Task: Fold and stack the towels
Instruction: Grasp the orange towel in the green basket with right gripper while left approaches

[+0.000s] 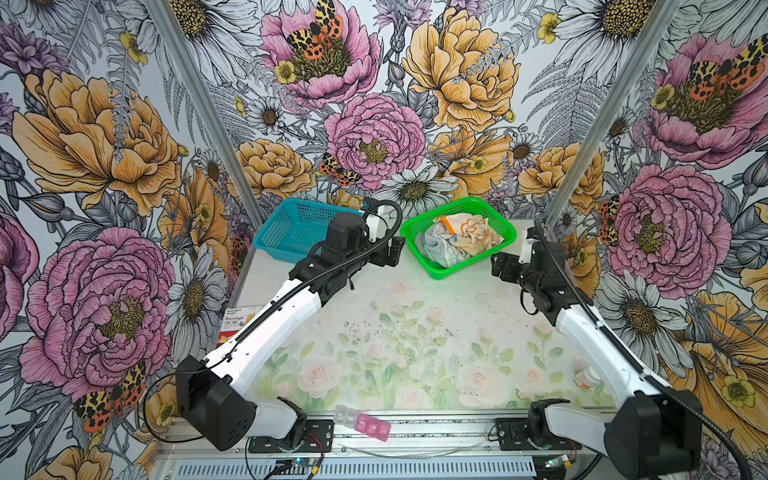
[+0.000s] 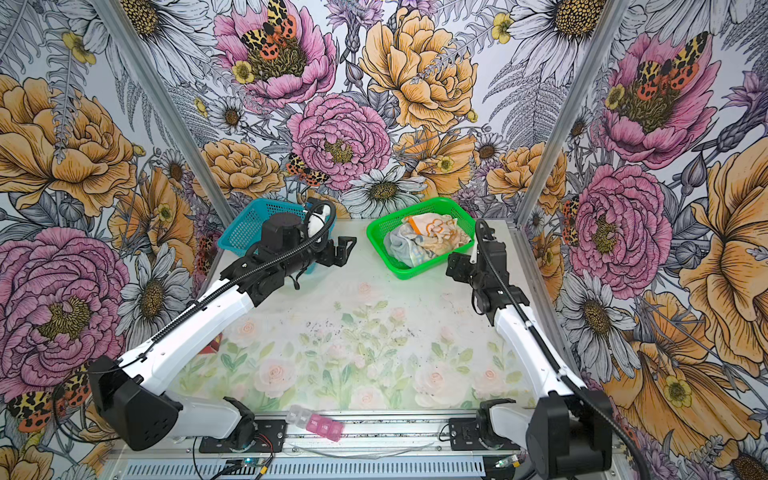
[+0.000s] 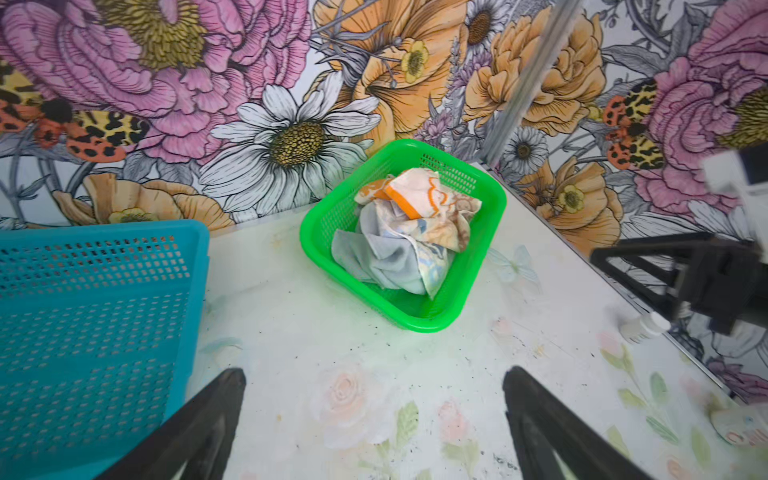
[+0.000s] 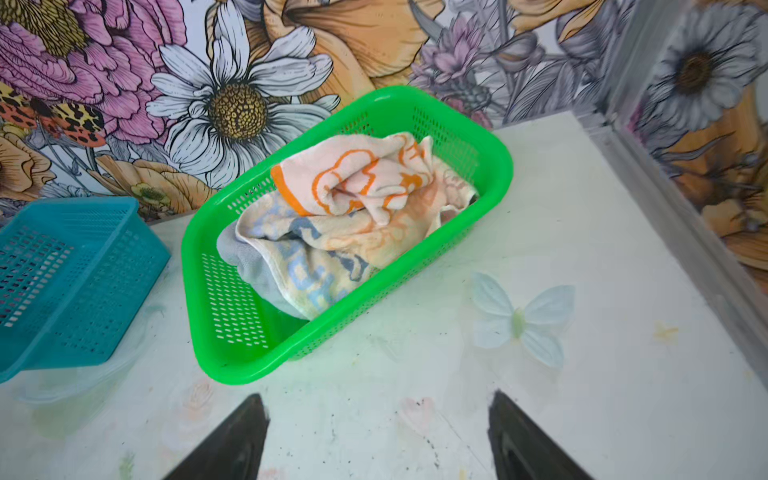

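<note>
Barely started, imo. Table: no towel laid out, no stack. Blue basket: nothing in it. Green basket: all three towels, crumpled heap. Grey towel lowest, patterned towel over it, orange towel on top. Left gripper wide open, empty, near green basket. Right gripper jaws apart, holding nothing, near basket too. To do: pull, fold, stack.

Bright, even, diffuse light, no glare.
Faint soft shadows; green glow spilled from the green basket onto the table; towels slightly washed out; wrist views soft-focused; wide-angle stretch toward top-view edges.
</note>
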